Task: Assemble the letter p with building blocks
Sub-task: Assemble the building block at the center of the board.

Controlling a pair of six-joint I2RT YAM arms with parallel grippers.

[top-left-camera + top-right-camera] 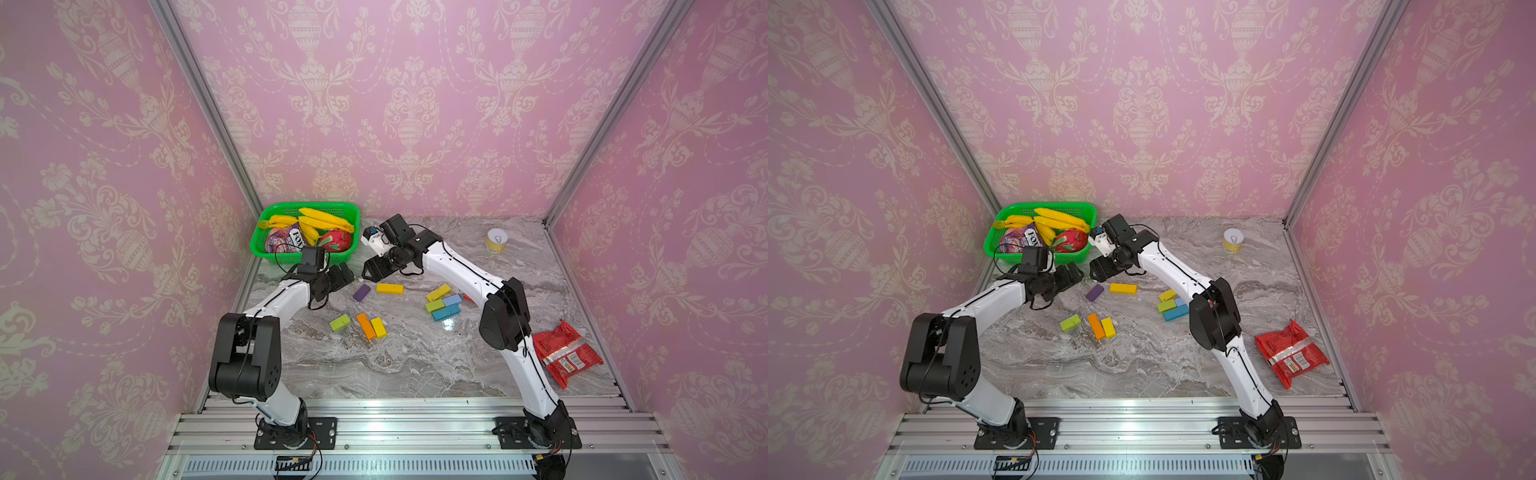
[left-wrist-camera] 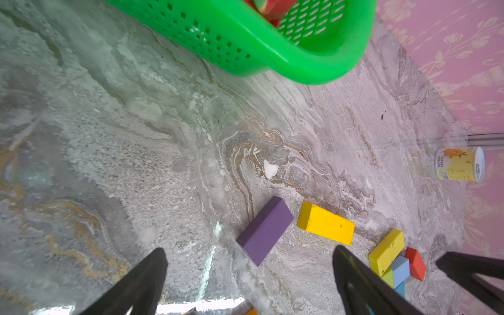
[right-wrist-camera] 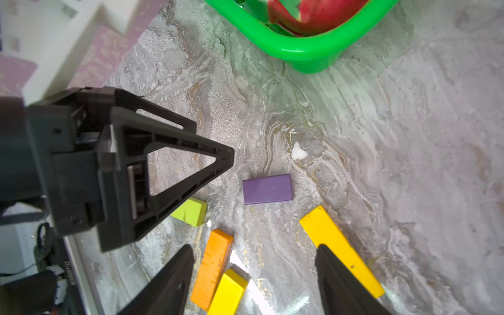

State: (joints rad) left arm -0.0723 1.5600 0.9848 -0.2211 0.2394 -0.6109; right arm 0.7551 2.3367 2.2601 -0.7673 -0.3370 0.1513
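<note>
Across the marble table (image 1: 415, 365), I see the green basket (image 1: 305, 205) in the back left corner. In front of it the left gripper (image 1: 343, 275) and right gripper (image 1: 372, 268) face each other, both spread wide and empty. A red packet (image 1: 567, 359) lies by the right wall. The blocks (image 1: 1096, 326) lie flat and scattered: a purple block (image 1: 361, 292) just beside a long yellow block (image 1: 390, 288) near the grippers, an orange block (image 1: 365, 326) beside a short yellow block (image 1: 378, 327) nearer the front, a teal block (image 1: 446, 312) in a cluster by the right arm (image 1: 465, 274).
</note>
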